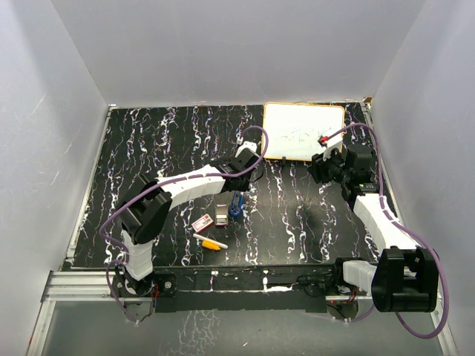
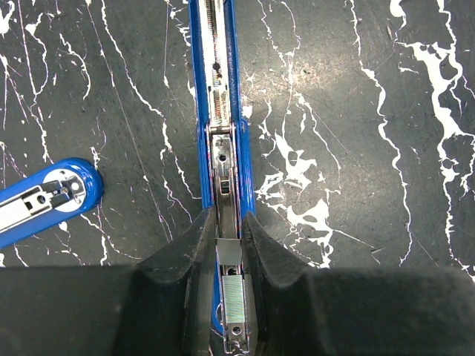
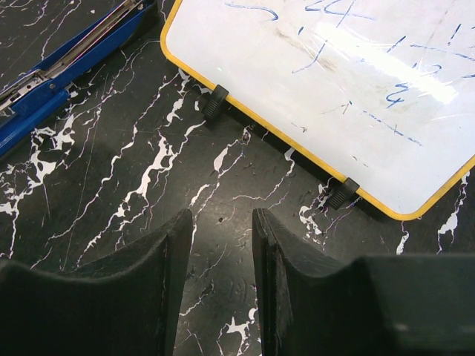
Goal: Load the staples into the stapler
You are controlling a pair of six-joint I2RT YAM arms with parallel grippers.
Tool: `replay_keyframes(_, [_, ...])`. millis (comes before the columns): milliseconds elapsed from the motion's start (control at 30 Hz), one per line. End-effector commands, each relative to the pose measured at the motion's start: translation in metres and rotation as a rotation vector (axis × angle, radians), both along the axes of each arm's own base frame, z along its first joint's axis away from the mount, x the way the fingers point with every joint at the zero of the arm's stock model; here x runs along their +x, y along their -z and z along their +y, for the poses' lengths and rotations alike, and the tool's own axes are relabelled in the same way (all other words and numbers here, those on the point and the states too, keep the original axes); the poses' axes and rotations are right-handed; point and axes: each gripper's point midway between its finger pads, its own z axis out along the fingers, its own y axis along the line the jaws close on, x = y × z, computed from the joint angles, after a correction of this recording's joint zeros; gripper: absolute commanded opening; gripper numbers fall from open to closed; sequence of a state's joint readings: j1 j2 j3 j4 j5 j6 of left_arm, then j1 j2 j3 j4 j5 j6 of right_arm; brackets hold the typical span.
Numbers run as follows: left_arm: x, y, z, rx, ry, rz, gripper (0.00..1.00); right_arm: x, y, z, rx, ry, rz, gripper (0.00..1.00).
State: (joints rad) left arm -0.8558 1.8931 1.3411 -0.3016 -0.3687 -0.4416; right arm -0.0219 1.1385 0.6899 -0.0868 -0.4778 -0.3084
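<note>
Left wrist view: blue metal stapler (image 2: 223,133) runs off the top edge, its near end partly hidden by the black left hand (image 2: 228,222). Right wrist view: yellow-framed whiteboard (image 3: 334,96) clipped top and right, writing illegible. Overhead, the small red-and-white cardboard box (image 1: 202,222) is too tiny to read.

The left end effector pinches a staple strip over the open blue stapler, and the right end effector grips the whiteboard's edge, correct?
No. The right end effector grips nothing: the right wrist view shows its fingers apart over bare table, short of the whiteboard. The left end effector does pinch the staple strip over the open blue stapler.
</note>
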Motion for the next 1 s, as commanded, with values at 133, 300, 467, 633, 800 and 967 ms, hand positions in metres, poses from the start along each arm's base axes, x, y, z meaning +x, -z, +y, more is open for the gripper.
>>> replay_keyframes(133, [-0.0121,0.0012,0.0044,0.015,0.014,0.014,0.00,0.0045,-0.0121,-0.0013,0.004,-0.001,-0.049,0.41])
replay_keyframes(300, [-0.0128,-0.0035,0.0039,0.002,0.019,0.005,0.00,0.0046,-0.0112,-0.0013,0.004,-0.001,-0.046,0.41])
replay_keyframes(467, [-0.0146,-0.0041,0.0026,0.001,0.029,0.004,0.00,0.0049,-0.0103,-0.0021,0.003,0.001,-0.044,0.41])
replay_keyframes(633, [-0.0188,-0.0020,0.0024,-0.002,0.038,0.007,0.00,0.0052,-0.0094,-0.0026,0.002,0.002,-0.042,0.41])
replay_keyframes(800, [-0.0190,-0.0035,0.0009,-0.012,0.041,0.006,0.00,0.0053,-0.0089,-0.0026,0.002,0.001,-0.041,0.42])
replay_keyframes(967, [-0.0200,-0.0012,-0.0005,-0.012,0.054,0.011,0.00,0.0052,-0.0093,-0.0029,0.003,0.002,-0.042,0.42])
